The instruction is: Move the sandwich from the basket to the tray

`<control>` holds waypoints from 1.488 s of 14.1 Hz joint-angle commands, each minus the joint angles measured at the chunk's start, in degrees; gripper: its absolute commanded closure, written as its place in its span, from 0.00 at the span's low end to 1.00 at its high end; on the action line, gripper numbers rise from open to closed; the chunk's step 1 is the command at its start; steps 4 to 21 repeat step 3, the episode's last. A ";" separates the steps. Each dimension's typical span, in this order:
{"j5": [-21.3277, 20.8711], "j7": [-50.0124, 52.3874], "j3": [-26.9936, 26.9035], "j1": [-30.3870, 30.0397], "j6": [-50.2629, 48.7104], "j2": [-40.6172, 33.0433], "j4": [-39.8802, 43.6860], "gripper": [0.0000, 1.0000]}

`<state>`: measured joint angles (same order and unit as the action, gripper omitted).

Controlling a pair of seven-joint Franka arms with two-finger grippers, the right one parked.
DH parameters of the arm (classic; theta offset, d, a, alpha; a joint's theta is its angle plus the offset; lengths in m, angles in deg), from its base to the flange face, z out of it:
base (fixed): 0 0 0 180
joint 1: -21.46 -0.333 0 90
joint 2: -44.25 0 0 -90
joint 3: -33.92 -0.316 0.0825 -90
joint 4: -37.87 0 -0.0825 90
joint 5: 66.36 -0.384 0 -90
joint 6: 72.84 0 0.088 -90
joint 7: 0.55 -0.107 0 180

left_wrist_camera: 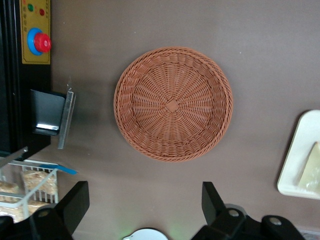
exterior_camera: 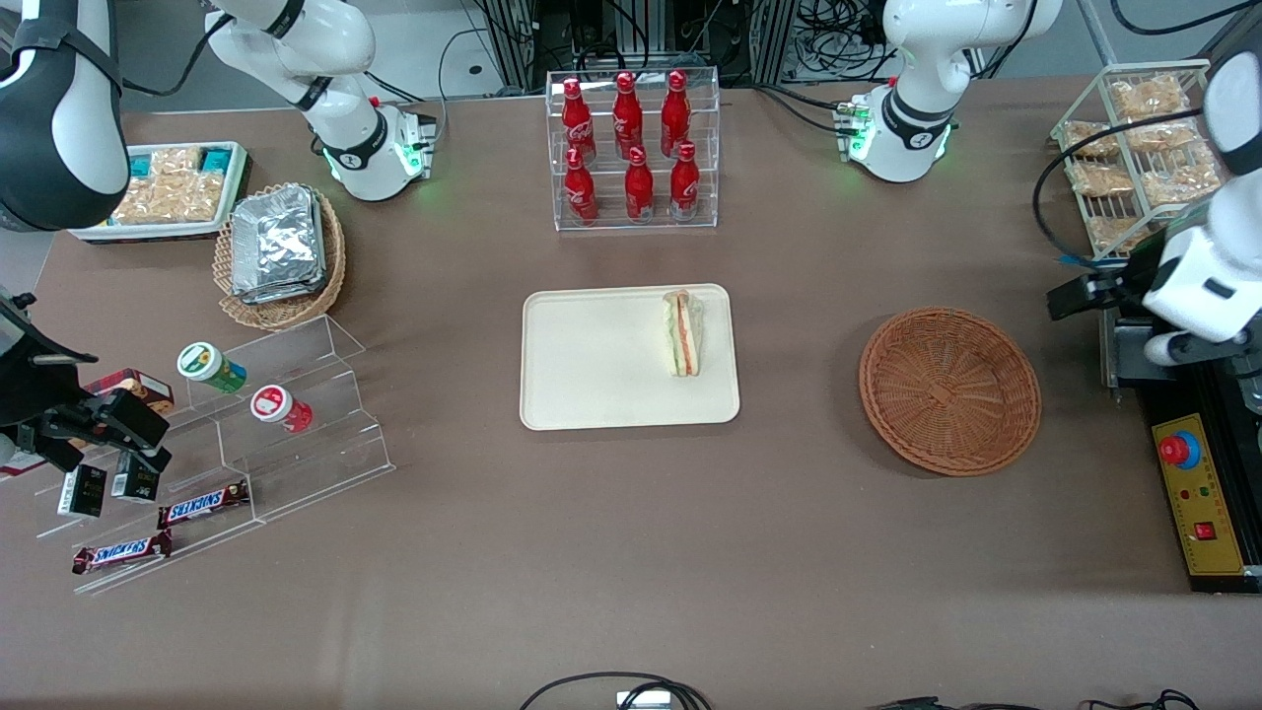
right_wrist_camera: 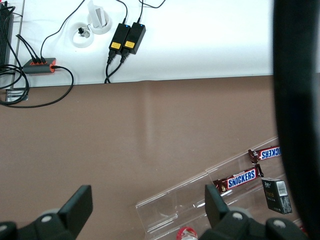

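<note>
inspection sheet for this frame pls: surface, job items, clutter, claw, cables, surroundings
Surface: brown table, bare near the front camera.
Job items: sandwich lies on the tray; basket empty.
Clutter: cola bottles, foil packs, Snickers bars, snack rack.
Claw: left claw open, holding nothing, above the table beside the basket.
Cables: black cable at the table edge nearest the front camera.
Surroundings: emergency-stop box.

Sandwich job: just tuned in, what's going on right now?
The sandwich already lies on the tray, near the edge closest to the basket, which holds nothing. The left arm's tool hangs open above the table beside the basket, holding nothing. The placement looks done.
</note>
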<state>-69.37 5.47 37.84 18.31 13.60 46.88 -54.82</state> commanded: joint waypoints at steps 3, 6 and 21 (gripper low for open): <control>0.91 -8.75 1.09 -0.62 -4.77 -0.26 5.31 0.01; 0.91 -8.75 1.09 -0.62 -4.77 -0.26 5.31 0.01; 0.91 -8.75 1.09 -0.62 -4.77 -0.26 5.31 0.01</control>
